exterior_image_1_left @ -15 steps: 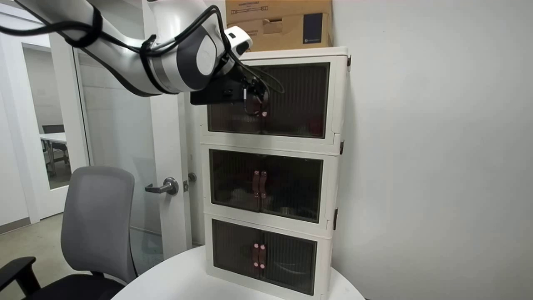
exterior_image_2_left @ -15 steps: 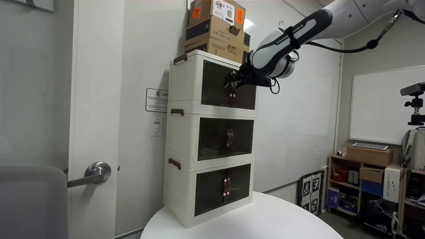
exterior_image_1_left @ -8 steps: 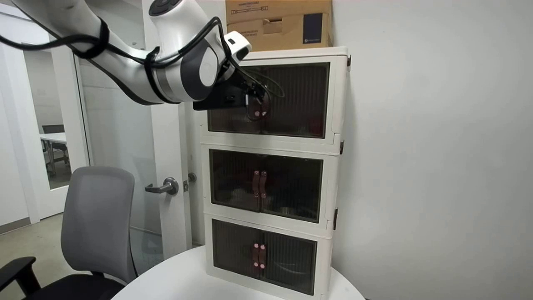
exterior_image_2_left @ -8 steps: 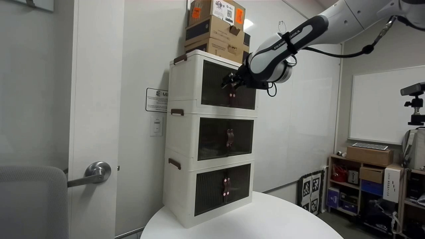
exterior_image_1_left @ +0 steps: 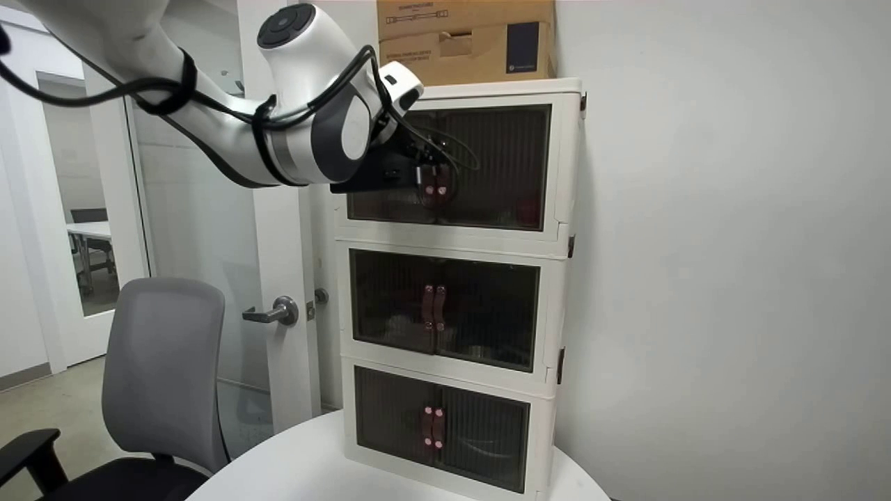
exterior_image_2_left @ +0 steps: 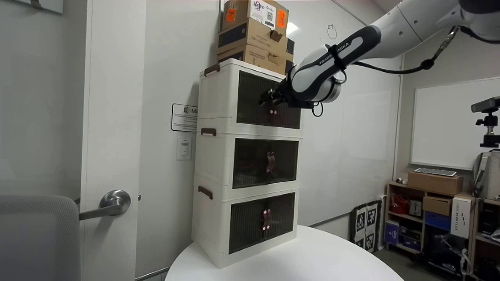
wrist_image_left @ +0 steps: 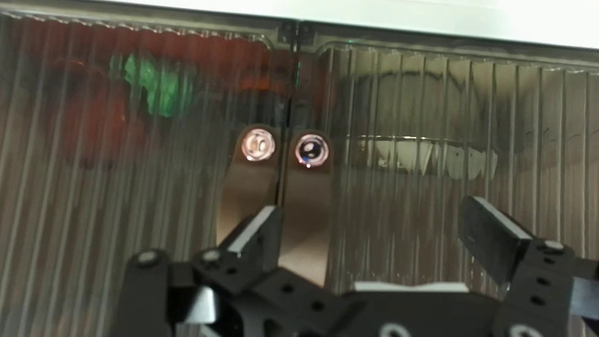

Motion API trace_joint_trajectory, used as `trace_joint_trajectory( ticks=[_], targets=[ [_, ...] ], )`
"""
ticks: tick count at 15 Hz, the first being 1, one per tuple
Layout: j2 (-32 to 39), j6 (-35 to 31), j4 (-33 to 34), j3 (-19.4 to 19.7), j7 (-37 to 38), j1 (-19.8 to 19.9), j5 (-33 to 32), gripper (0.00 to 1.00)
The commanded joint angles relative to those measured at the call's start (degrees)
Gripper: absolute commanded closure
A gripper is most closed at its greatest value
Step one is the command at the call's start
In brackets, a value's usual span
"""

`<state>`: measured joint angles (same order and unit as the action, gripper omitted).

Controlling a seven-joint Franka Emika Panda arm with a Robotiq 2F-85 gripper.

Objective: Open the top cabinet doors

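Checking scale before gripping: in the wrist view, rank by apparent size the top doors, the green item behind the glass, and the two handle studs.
1. Top doors: both cropped, larger one unsure.
2. Green item, blurred.
3. Handle studs: the two look alike in size.

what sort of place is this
Probably an office or lab room: there is a grey mesh-backed chair, a white rectangular whiteboard and a light wooden shelving unit holding boxes.
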<state>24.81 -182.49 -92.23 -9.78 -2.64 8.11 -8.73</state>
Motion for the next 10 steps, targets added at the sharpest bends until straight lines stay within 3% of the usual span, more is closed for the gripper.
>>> trace_joint_trajectory(
  ticks=[1, 4, 10],
  targets=[
    [2.3, -2.3, 2.6, 2.7, -1.5, -2.9, 1.1, 0.00],
    [2.5, -5.3, 2.5, 7.6, 1.2, -6.4, -0.7, 0.00],
    [3.0, -13.6, 0.5, 19.8, 1.2, -17.3, 2.0, 0.00]
  ],
)
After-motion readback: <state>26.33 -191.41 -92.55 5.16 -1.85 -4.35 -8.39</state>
